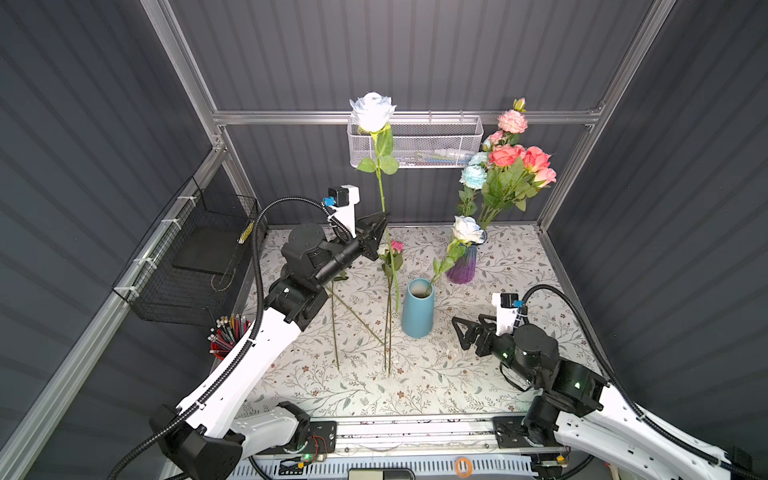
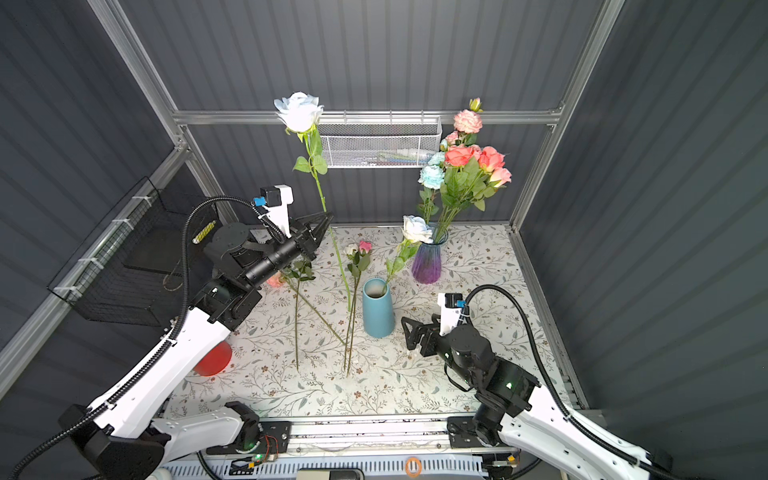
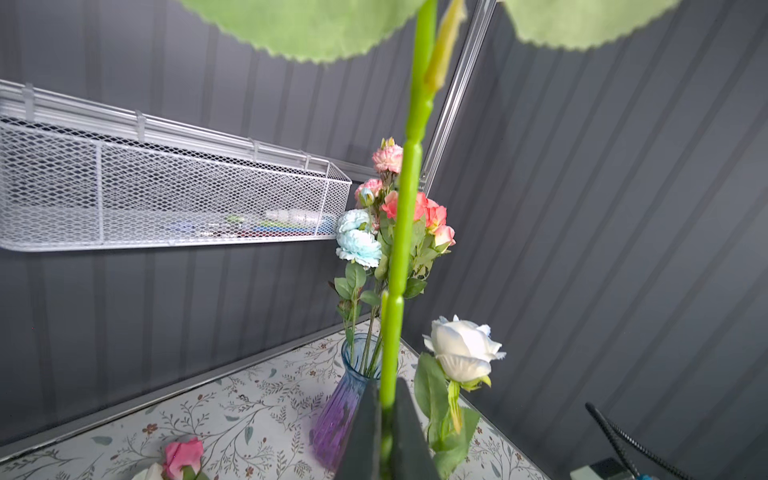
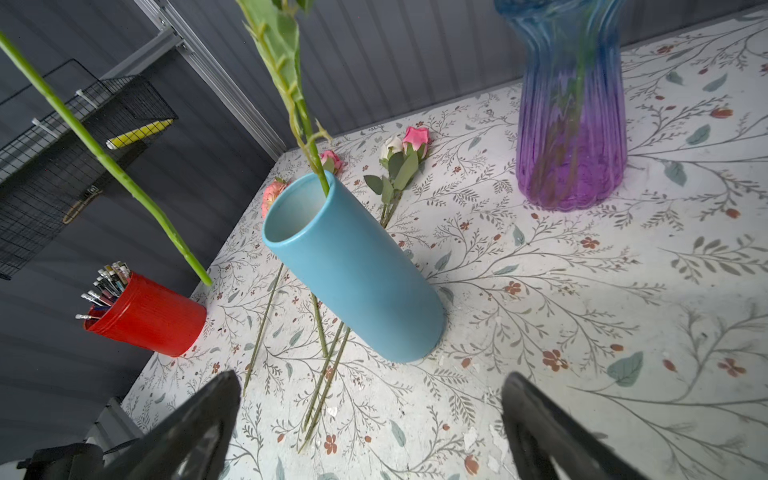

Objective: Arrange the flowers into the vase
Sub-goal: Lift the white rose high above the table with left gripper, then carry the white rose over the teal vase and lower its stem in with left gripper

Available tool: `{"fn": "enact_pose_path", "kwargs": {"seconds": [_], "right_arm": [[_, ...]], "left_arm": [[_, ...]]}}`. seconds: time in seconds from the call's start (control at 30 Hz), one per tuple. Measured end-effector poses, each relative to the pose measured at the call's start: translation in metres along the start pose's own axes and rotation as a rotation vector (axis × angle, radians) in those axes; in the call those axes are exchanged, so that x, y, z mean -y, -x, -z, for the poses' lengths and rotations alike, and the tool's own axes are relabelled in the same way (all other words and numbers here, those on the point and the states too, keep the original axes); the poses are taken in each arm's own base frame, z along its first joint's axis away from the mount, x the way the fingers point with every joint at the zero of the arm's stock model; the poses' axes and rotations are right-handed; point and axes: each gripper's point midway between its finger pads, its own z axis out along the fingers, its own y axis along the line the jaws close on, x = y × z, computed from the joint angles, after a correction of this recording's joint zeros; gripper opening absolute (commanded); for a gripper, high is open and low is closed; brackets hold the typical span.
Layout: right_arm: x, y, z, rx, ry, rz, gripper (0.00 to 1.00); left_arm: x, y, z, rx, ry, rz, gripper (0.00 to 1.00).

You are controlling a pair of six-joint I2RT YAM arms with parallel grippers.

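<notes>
Left claw (image 1: 386, 216) is clamping the tall white rose (image 1: 371, 111) mid-stem, its long axis hanging nearly upright, lower end just beside the blue vase (image 1: 419, 309), not over its mouth. Right claw (image 1: 459, 333), on the vase's other side, is standing spread and empty.

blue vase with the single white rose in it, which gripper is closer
Right. The right gripper stands open, low beside the blue vase, close but not touching. The left gripper is up behind and farther off, shut on the stem of the held white rose.
</notes>
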Motion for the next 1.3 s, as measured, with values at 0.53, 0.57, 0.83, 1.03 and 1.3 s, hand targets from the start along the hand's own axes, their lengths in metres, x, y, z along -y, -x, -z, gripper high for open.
{"fn": "enact_pose_path", "kwargs": {"seconds": [0.53,0.57,0.83,1.03,1.3], "right_arm": [[0.000,0.013,0.013,0.051,0.025,-0.095,0.99],[0.000,0.014,0.014,0.053,0.026,-0.100,0.99],[0.004,0.013,0.018,0.052,0.019,-0.118,0.99],[0.004,0.014,0.019,0.055,0.021,-0.120,0.99],[0.004,0.017,0.022,0.069,0.024,-0.124,0.98]], "left_arm": [[-0.025,0.002,-0.042,0.107,0.066,-0.012,0.00],[-0.027,-0.001,-0.046,0.100,0.068,-0.007,0.00],[-0.027,-0.008,-0.053,0.070,0.067,0.010,0.00],[-0.002,0.041,-0.042,0.047,0.057,-0.165,0.00],[0.013,0.063,-0.014,0.038,0.055,-0.280,0.00]]}}
